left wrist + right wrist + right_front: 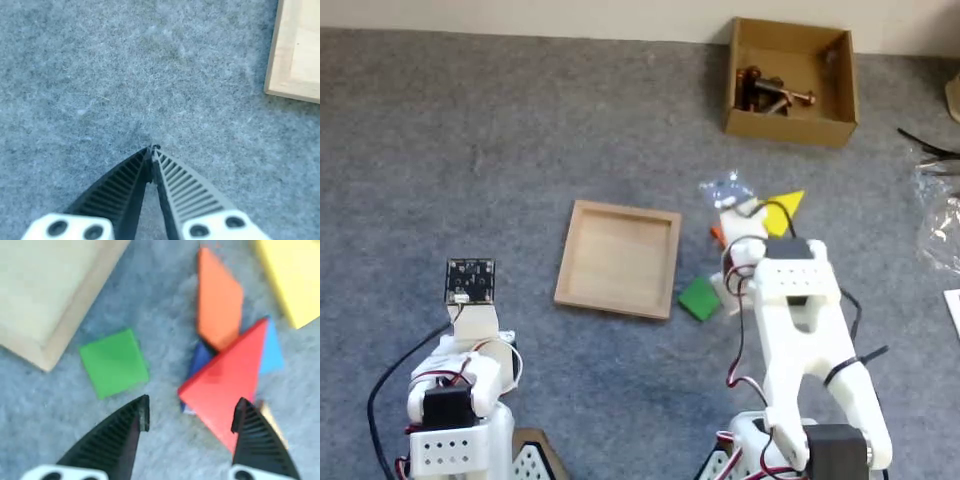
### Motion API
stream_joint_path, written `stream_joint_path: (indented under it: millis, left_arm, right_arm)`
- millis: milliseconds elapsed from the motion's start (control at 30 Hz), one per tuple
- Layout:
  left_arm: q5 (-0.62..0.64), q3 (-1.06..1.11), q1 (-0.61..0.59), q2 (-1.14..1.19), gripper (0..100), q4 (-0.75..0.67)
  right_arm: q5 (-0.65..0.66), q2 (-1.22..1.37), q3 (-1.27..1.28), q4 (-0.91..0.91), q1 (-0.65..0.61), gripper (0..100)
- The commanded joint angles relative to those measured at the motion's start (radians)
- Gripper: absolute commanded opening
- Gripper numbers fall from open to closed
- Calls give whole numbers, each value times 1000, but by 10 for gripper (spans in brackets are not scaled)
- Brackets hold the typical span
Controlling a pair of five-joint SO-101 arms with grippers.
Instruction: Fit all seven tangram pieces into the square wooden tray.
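Overhead, the tray (pixel 618 258) is being shown at the centre of the frame with no piece in it yet. The green square (pixel 699 298) is lying just beside its lower right corner, and the yellow triangle (pixel 785 210) farther right. The right arm (pixel 798 320) is being held over this cluster, while the left arm (pixel 460 390) is being held at the lower left, well apart from it. The right one is judged by far the nearer.

From the left wrist, the left gripper (pixel 151 150) is being held clenched on nothing above the grey mat (pixel 100 75), with a corner of the tray off to one side.

From the right wrist, the right gripper (pixel 192 412) is being held released, jaws spread wide. The red triangle (pixel 227 377) is lying partly between them, toward one finger. It is stacked over blue pieces (pixel 272 352) and touching the orange piece (pixel 219 300), its long edge slanting across the gap. The green square is lying flat just beyond the other finger, outside the gap, between the jaws and the tray.
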Motion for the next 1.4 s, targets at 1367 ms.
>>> stream_joint_path:
  millis: [1367]
  left_arm:
    - [2, 21, -8, 7, 5, 8]
  right_arm:
    - [118, 189, -67, -105, 50, 352]
